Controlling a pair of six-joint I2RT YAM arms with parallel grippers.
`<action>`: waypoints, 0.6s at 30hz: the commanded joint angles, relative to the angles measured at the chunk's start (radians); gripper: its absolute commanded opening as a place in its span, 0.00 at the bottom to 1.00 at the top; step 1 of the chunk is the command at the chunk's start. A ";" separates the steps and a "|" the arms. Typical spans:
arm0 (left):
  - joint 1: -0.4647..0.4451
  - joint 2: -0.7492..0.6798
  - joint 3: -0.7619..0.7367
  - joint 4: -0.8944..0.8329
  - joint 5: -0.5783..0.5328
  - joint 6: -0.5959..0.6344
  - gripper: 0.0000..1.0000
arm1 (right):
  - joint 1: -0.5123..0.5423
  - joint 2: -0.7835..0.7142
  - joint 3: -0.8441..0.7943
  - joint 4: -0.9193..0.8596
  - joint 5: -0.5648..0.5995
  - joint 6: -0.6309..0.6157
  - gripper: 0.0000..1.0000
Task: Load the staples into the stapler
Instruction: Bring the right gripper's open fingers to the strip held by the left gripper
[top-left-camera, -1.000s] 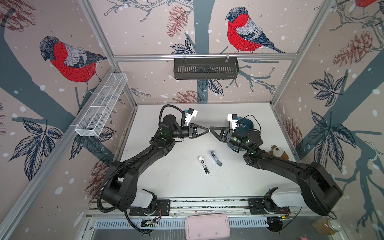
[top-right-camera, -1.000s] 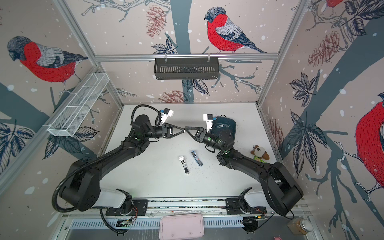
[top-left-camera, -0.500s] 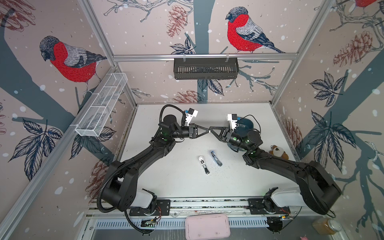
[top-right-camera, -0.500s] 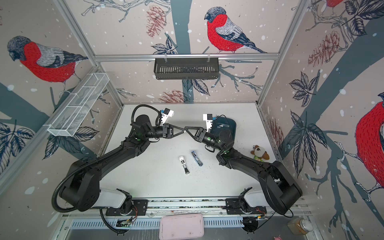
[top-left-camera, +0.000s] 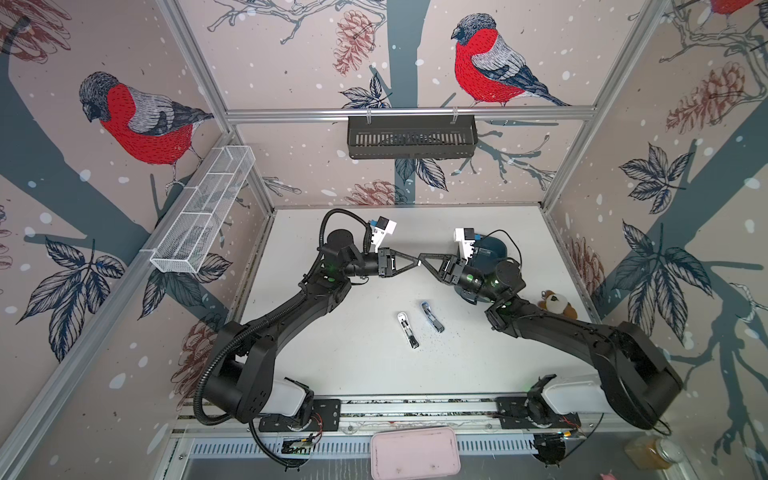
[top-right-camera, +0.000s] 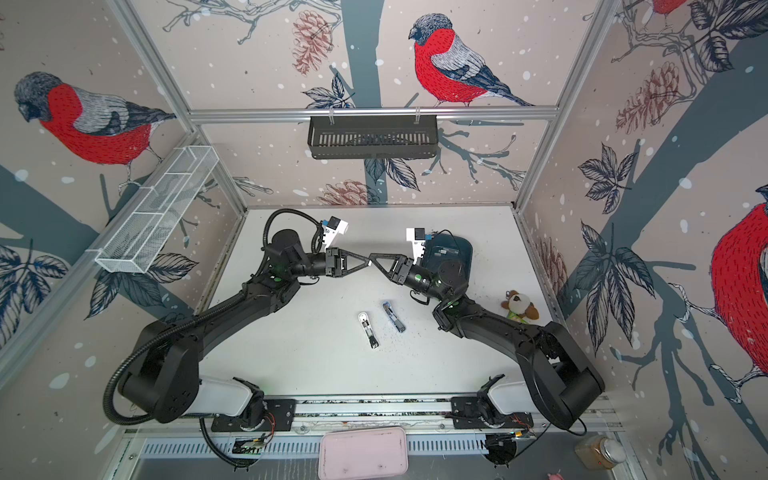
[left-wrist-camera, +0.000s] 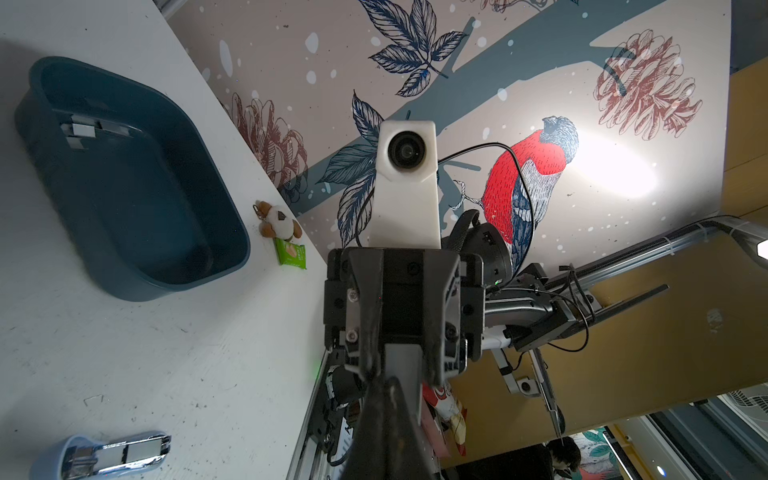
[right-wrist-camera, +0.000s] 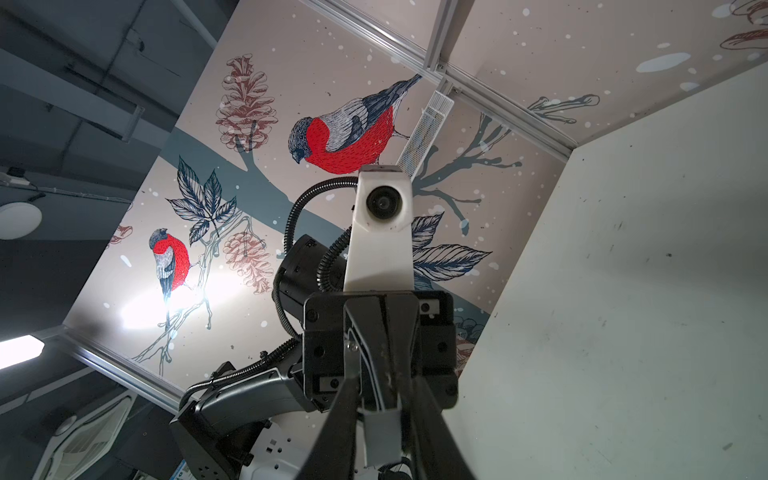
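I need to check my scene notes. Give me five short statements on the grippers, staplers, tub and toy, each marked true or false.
1. A white stapler and a blue stapler lie apart on the table. True.
2. The dark tub stands on the left arm's side. False: it stands on the right arm's side.
3. The left gripper and the right gripper meet tip to tip above the table. True.
4. The plush toy lies in the dark tub. False: it lies on the table, outside the tub.
5. The left gripper is wide open. False: it is shut.
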 joint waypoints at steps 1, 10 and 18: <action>0.001 -0.001 0.009 0.022 0.015 0.004 0.00 | 0.000 0.000 0.002 0.043 -0.003 -0.001 0.23; 0.001 -0.001 0.014 0.007 0.010 0.012 0.00 | -0.002 0.002 0.000 0.044 -0.003 -0.001 0.20; 0.010 -0.013 0.010 -0.021 0.002 0.025 0.13 | -0.005 0.004 -0.003 0.048 -0.005 0.003 0.19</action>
